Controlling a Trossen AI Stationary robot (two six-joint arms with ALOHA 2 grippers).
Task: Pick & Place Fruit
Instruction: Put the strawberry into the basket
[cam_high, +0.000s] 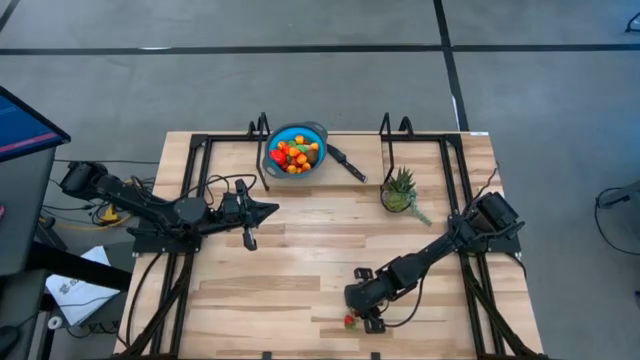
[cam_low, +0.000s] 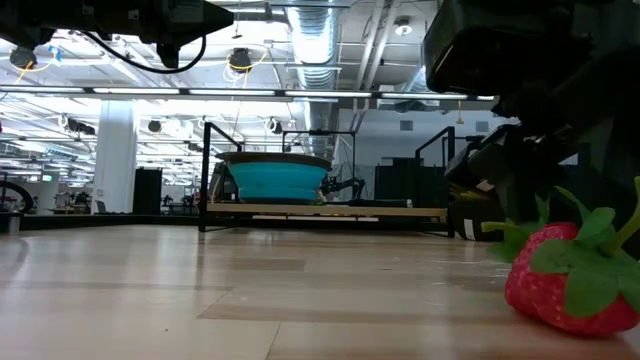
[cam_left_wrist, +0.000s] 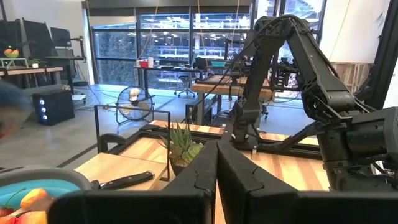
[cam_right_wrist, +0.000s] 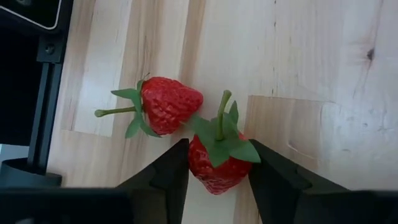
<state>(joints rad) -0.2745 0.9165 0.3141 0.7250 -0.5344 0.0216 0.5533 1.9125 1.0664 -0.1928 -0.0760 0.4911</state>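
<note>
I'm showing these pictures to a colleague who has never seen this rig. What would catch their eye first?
Probably the two red strawberries at the table's near edge: the right tool has its fingers on either side of one strawberry, with the second strawberry lying right beside it. Next, the blue bowl piled with bright fruit at the far edge, a spiky green plant to its right.
</note>
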